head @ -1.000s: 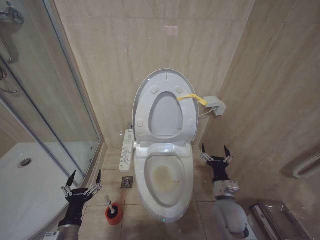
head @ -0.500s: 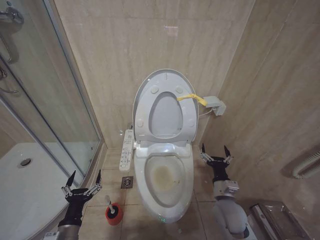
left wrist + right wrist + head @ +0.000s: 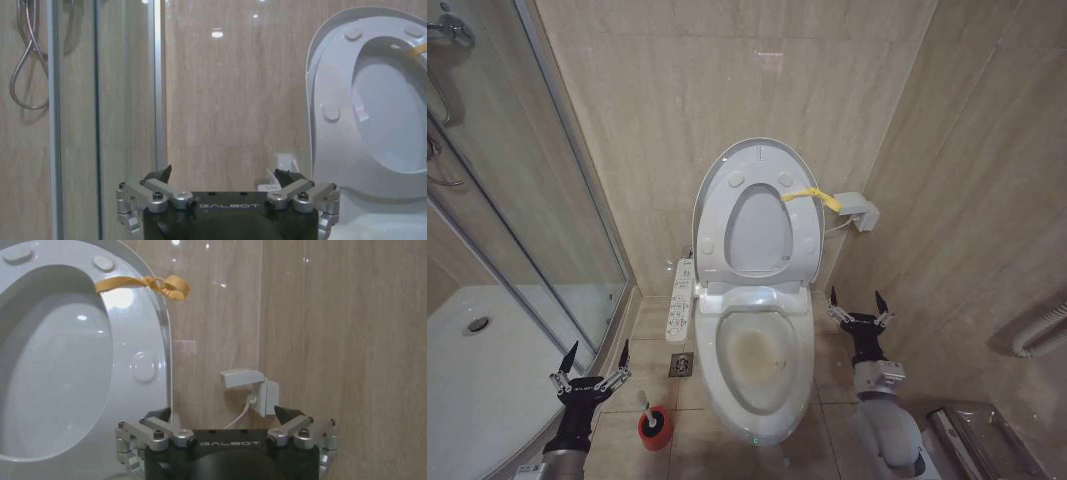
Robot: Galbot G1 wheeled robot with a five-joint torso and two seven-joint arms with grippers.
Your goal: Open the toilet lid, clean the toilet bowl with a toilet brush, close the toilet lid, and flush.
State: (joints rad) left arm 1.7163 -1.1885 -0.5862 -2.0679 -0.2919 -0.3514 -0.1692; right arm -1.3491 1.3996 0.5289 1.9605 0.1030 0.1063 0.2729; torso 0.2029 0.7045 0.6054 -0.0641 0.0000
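Red holder cup (image 3: 654, 428) on floor nr drain (image 3: 681, 365); wall socket box (image 3: 857, 211); glass shower door (image 3: 547, 190).

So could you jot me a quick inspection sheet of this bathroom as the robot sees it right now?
Surface: beige tiled floor, square drain beside the bowl.
Job's things: glossy white oval toilet lid and seat raised against the wall; white ceramic toilet bowl stained yellowish inside; white-handled toilet brush standing in its red round holder cup.
Clutter: yellow strap on the raised seat; dark metal-framed box at lower right.
Grippers: left pincer open, beside the brush; right pincer open, on the bowl's other side.
Cables: white cord below the grey wall socket box.
Surroundings: glass shower enclosure, beige marble-look walls.
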